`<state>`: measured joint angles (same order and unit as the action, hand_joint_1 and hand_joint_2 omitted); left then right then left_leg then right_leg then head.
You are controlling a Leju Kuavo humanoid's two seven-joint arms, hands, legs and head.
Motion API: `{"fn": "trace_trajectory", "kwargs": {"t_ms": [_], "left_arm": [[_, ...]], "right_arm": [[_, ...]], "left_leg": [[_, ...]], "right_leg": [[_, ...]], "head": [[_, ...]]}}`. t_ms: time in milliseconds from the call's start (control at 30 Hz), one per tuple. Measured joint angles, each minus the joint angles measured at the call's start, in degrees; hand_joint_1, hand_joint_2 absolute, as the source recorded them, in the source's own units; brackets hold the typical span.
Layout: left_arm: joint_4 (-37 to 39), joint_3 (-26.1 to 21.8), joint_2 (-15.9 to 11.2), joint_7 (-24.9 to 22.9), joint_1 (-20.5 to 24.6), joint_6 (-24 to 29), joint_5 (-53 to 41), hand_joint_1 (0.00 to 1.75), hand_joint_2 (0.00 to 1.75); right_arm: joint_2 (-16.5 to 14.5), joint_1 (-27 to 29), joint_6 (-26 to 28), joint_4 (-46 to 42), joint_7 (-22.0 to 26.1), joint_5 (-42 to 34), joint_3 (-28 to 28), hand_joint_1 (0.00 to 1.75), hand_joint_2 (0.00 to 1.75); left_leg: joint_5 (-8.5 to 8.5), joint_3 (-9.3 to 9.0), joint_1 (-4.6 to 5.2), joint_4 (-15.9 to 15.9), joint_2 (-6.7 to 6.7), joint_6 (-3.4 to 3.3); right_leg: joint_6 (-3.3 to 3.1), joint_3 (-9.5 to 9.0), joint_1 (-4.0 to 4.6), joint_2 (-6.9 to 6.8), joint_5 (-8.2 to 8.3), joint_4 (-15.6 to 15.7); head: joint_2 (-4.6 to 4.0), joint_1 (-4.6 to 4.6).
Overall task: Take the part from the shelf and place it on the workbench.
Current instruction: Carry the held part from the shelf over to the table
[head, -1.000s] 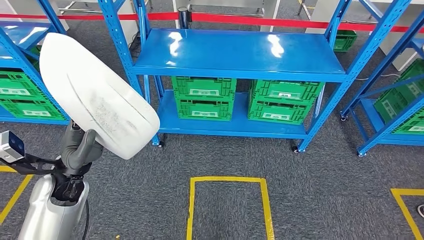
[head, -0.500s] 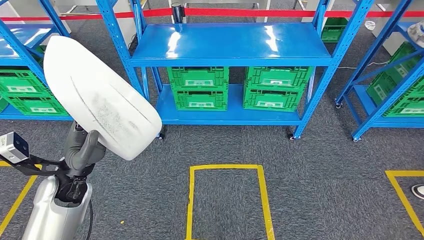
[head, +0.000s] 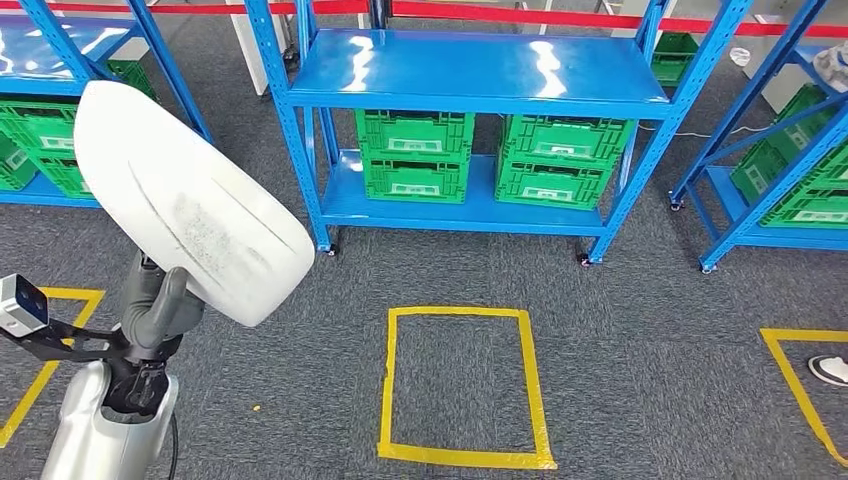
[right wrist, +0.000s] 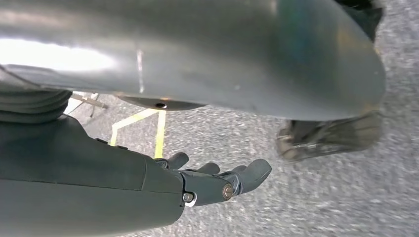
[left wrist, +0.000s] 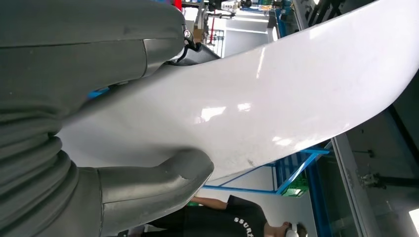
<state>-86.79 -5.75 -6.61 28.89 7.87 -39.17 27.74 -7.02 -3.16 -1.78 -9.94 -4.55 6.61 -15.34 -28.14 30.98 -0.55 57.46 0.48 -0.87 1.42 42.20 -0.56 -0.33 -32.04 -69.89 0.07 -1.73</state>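
- Whole head view shifted since a second ago: blue shelf [head: 480,70] and its green crates [head: 415,155] slid up the frame, more of the yellow floor square [head: 462,385] now showing. Camera motion from the robot walking or turning, not things moving.
- Judged meaning: pick from the shelf done, carry leg under way; no worktop in sight yet, so placing still ahead.
- White part [head: 185,200] unchanged relative to the arm across those frames: raised at the robot's left, tilted, broad face toward the head camera, above the grey carpet and well apart from the shelf.
- Part look: large smooth curved shell, glossy white with bright highlights in the left wrist view [left wrist: 276,94]; dull grey scuffed patch mid-face in the head view; rounded edges.
- Left hand [head: 160,305] gripping the part's lower edge, thumb [left wrist: 158,180] pressed on the glossy side, rest of the fingers hidden behind the shell.
- Right hand [right wrist: 217,180] hanging over the carpet, fingers loosely apart, nothing held.
- Person's shoe [head: 828,370] at the right edge of the floor.
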Motion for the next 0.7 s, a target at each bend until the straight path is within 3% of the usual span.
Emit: {"fn": "trace_trajectory", "kwargs": {"t_ms": [33,67,100,167,233,300,367,400,467,533,567,633,700], "left_arm": [[0.0,0.0,0.0,0.0,-0.1,0.0,0.0,1.75,1.75],[0.0,0.0,0.0,0.0,-0.2,0.0,0.0,1.75,1.75],[0.0,-0.1,0.0,0.0,-0.3,-0.1,0.0,1.75,1.75],[0.0,-0.3,0.0,0.0,-0.5,-0.1,0.0,1.75,1.75],[-0.2,-0.5,0.0,0.0,-0.6,-0.1,0.0,1.75,1.75],[-0.4,-0.7,0.0,0.1,-0.6,-0.1,0.0,1.75,1.75],[-0.4,-0.9,0.1,0.1,-0.7,-0.1,0.0,1.75,1.75],[-0.4,-1.0,0.1,0.1,-0.9,-0.1,0.0,1.75,1.75],[-0.4,-1.2,0.1,0.1,-1.1,-0.2,0.0,1.75,1.75],[-0.4,-1.4,0.1,0.1,-1.1,-0.2,0.0,1.75,1.75],[-0.3,-1.5,0.1,0.2,-1.2,-0.2,0.0,1.75,1.75],[-0.3,-1.5,0.1,0.2,-1.3,-0.2,0.0,1.75,1.75],[-0.4,-1.5,0.1,0.2,-1.3,-0.2,0.1,1.75,1.75]], "right_arm": [[0.0,0.0,0.0,0.0,0.0,0.0,0.0,0.00,0.00],[0.0,0.0,0.0,0.0,0.0,0.0,0.0,0.00,0.00],[0.0,0.0,0.0,0.0,-0.1,0.0,0.0,0.00,0.00],[0.1,-0.1,0.0,0.0,-0.2,0.0,0.0,0.00,0.00],[0.1,-0.1,0.0,0.0,-0.2,0.0,0.0,0.00,0.00],[0.1,-0.1,0.0,0.0,-0.2,-0.1,0.0,0.00,0.00],[0.1,0.0,-0.1,0.0,-0.1,-0.2,0.0,0.00,0.00],[0.1,0.0,-0.1,0.0,-0.1,-0.3,0.0,0.00,0.00],[0.1,0.0,-0.2,0.0,0.1,-0.4,-0.1,0.00,0.00],[0.1,0.0,-0.3,0.0,0.3,-0.5,-0.1,0.00,0.00],[0.1,0.0,-0.4,0.0,0.3,-0.5,-0.1,0.00,0.00],[0.1,0.0,-0.7,0.0,0.5,-0.5,-0.2,0.00,0.00],[0.1,-0.1,-1.0,0.0,0.6,-0.4,-0.3,0.00,0.00]], "left_leg": [[0.77,0.94,0.00,0.1,0.00,0.06],[1.49,1.99,0.00,0.2,0.03,0.16],[2.14,3.00,-0.01,0.5,0.06,0.30],[3.30,4.92,-0.05,1.0,0.10,0.72],[4.31,6.17,0.02,1.3,0.12,1.37],[5.31,6.50,0.07,1.2,0.16,2.14],[6.06,6.57,-0.05,0.9,0.11,2.88],[5.21,6.95,-0.13,1.4,0.02,3.21],[0.43,8.38,-0.22,5.5,-0.17,3.69],[-4.95,10.03,-0.21,12.9,-0.26,3.99],[-6.01,10.25,-0.21,15.9,-0.28,4.03],[-4.70,8.35,-0.15,16.8,-0.30,3.77],[-2.56,2.66,0.14,10.0,-0.34,2.98]], "right_leg": [[0.13,0.30,-0.04,0.01,-1.21,-3.2],[0.19,-0.09,-0.07,0.01,-0.99,-5.0],[0.18,-1.44,-0.10,0.01,0.34,-4.8],[-0.06,-6.65,-0.14,0.02,2.83,0.8],[-0.67,-12.01,0.06,0.19,1.89,8.5],[-1.48,-13.69,0.36,0.42,0.61,12.0],[-2.45,-12.91,0.40,0.37,1.45,12.2],[-2.98,-12.39,0.39,0.25,2.07,12.3],[-3.83,-11.09,0.34,-0.01,3.43,12.5],[-4.21,-9.42,0.58,-0.11,4.79,12.4],[-4.26,-8.51,0.73,-0.13,5.48,12.3],[-4.26,-6.77,0.99,-0.16,6.75,12.1],[-4.13,-5.29,1.18,-0.17,7.92,11.9]], "head": [[0.00,0.02],[0.00,0.02],[0.00,0.02],[0.00,0.03],[0.00,-0.01],[0.00,0.01],[0.00,0.06],[0.00,-0.01],[0.00,-0.12],[0.00,-0.20],[0.00,-0.21],[0.00,-0.21],[0.00,-0.21]]}}
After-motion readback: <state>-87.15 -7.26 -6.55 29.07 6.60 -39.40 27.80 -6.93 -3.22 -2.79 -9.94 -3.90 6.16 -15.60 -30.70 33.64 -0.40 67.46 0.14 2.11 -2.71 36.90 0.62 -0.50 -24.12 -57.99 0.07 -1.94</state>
